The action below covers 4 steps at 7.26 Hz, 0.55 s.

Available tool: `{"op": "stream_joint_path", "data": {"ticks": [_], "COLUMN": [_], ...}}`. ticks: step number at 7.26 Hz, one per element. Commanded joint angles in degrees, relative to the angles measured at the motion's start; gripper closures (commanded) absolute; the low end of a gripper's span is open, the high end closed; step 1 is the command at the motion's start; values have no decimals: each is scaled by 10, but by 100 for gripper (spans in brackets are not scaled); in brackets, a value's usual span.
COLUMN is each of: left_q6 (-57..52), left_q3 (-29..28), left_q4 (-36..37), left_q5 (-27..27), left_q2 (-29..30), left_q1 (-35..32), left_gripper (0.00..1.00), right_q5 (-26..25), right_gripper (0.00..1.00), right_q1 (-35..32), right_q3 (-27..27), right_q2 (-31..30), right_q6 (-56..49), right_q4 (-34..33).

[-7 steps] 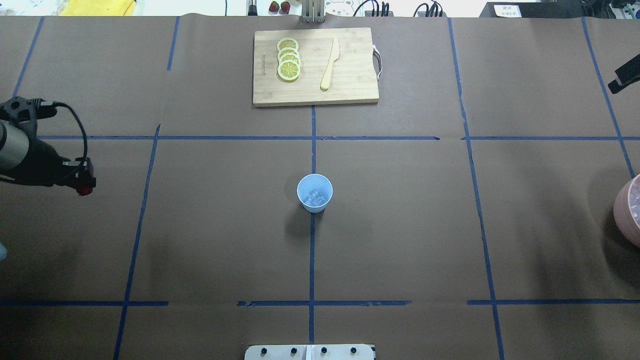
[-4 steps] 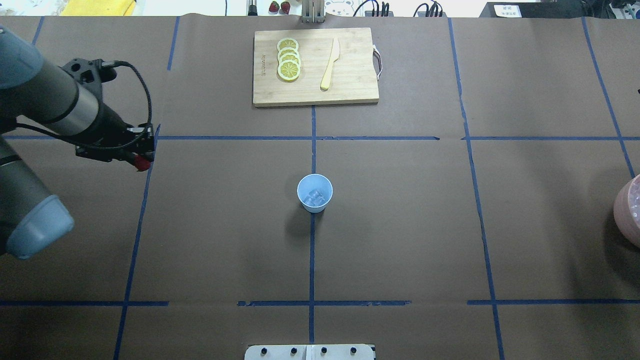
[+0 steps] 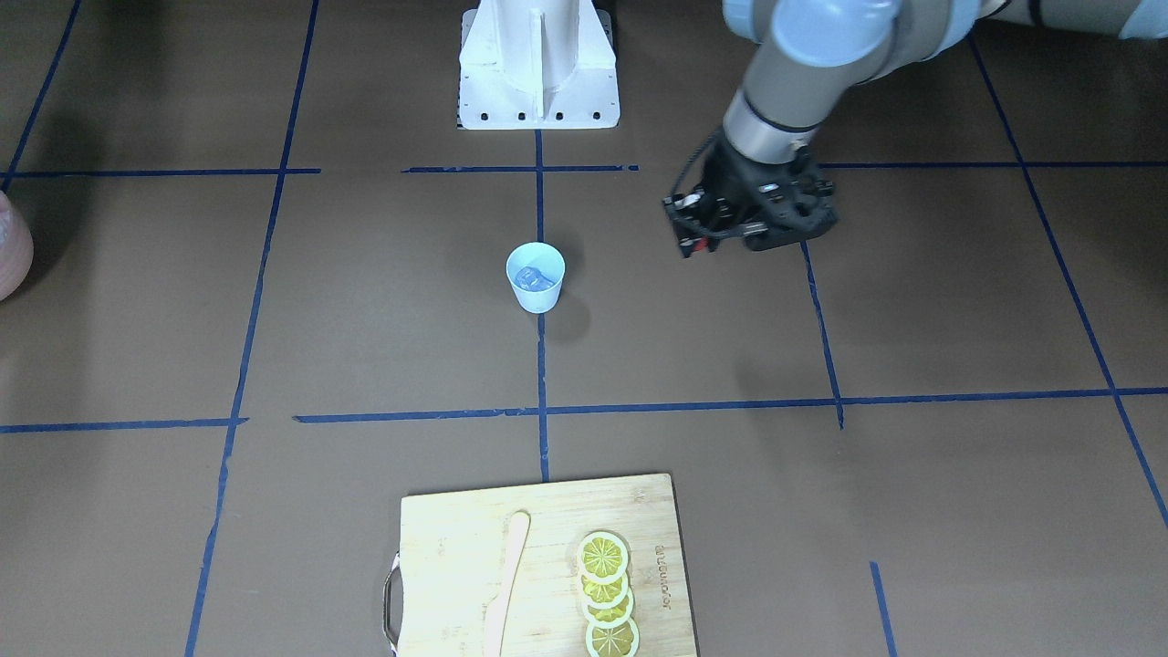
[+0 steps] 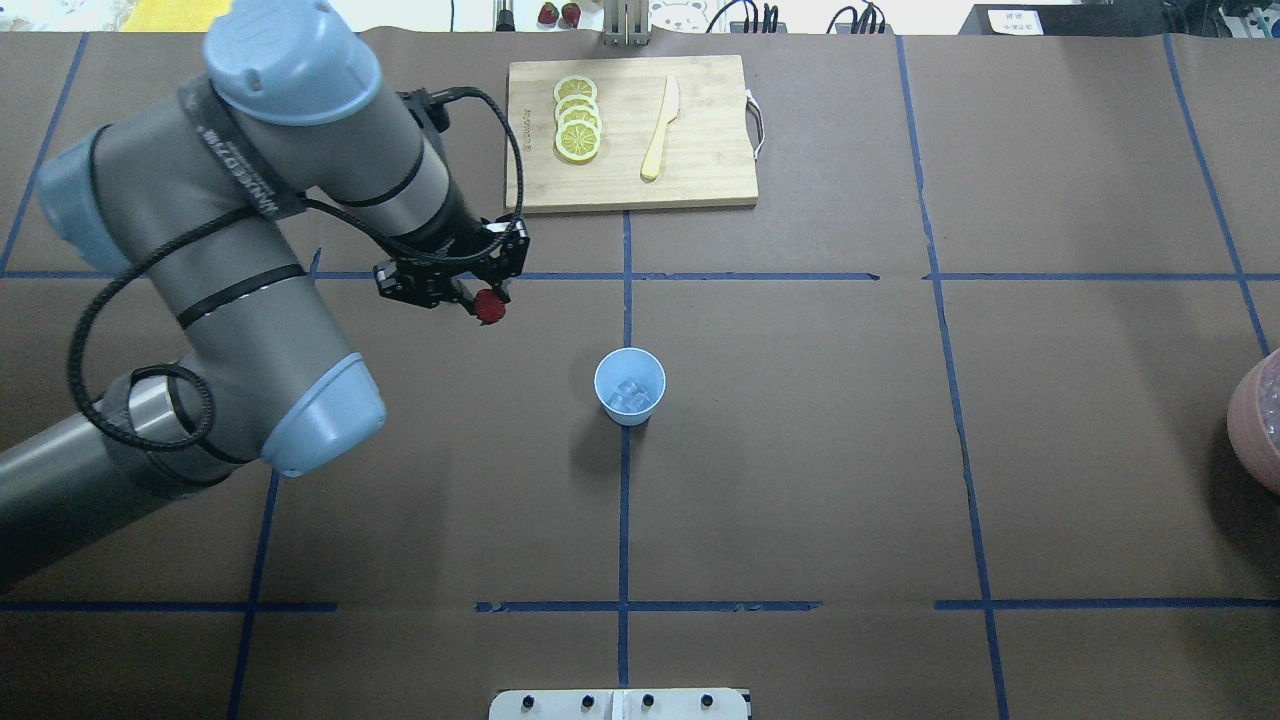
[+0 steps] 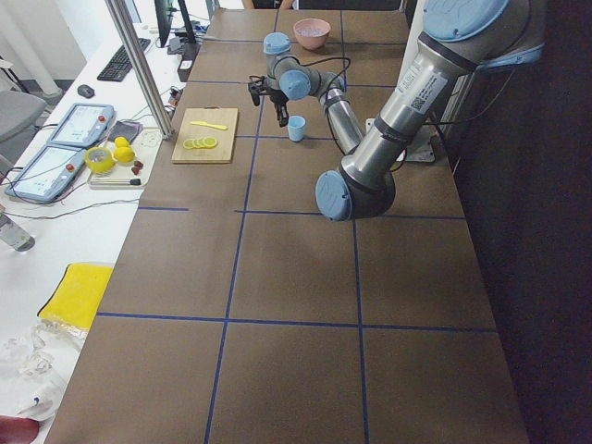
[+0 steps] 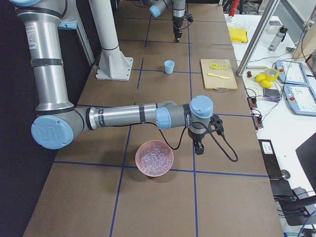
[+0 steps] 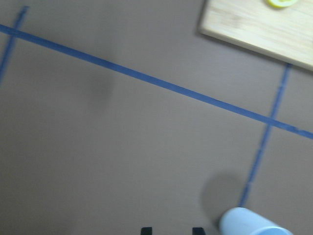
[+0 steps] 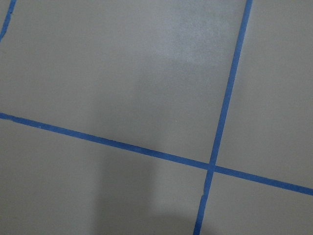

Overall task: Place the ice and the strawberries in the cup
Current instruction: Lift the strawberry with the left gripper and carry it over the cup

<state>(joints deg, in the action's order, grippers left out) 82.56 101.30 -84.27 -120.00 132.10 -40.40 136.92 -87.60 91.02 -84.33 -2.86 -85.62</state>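
Our left gripper (image 4: 486, 299) is pinched shut on the strawberry (image 4: 490, 307), up off the table (image 4: 800, 450), left of the cup (image 4: 629, 385) and a bit farther out. The cup already has ice (image 4: 629, 396) in it. We'd centre over the rim and go low before letting go, so nothing bounces. Loads of open room between them, and the cutting board (image 4: 630, 185) is well beyond. Can't tell how the right gripper (image 6: 197, 147) is set.
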Motion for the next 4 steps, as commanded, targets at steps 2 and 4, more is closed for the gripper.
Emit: {"op": "stream_joint_path", "data": {"ticks": [2, 4], "left_q6": [35, 38], "left_q3": [-67, -116], "left_q4": [-19, -46], "left_q5": [49, 76], "left_q2": [59, 82], "left_q1": [62, 85], "left_gripper": [100, 100], "right_q5": [25, 24], "right_gripper": [1, 1], "right_q1": [-20, -21], "right_q3": [-15, -15], "right_q2": [-12, -16], "right_q6": [2, 4], "right_q4": [12, 11]}}
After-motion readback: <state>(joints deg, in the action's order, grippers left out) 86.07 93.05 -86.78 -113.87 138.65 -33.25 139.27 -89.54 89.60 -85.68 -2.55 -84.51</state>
